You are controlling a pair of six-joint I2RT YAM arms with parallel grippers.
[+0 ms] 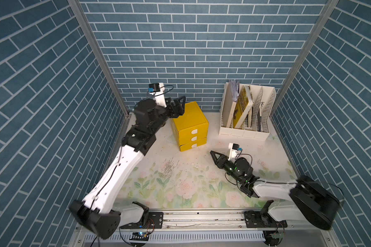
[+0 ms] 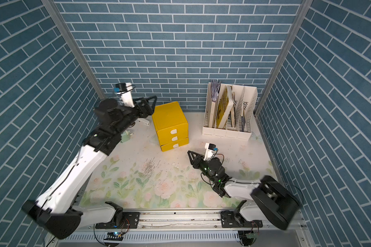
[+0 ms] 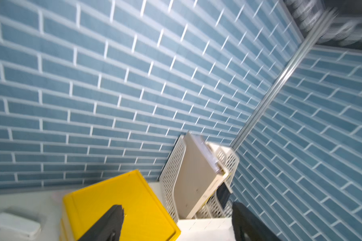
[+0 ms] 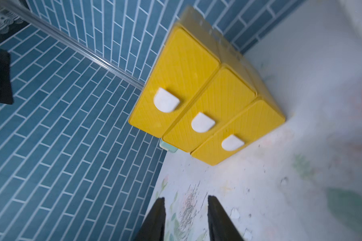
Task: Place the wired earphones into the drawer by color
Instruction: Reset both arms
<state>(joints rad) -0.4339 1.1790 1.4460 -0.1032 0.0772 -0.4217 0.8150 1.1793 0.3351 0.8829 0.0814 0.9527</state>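
Note:
The yellow cabinet stands at the back of the table in both top views. Its three drawers with white tab handles look pushed in. No wired earphones show in any view. My left gripper hovers above the cabinet's back left corner, open and empty, with the cabinet top below it. My right gripper is low over the table, in front and to the right of the drawers, open with nothing between its fingers.
A white slotted file rack with books stands at the back right. A flat white case and a small mint-green object lie left of the cabinet. Blue brick walls close in three sides.

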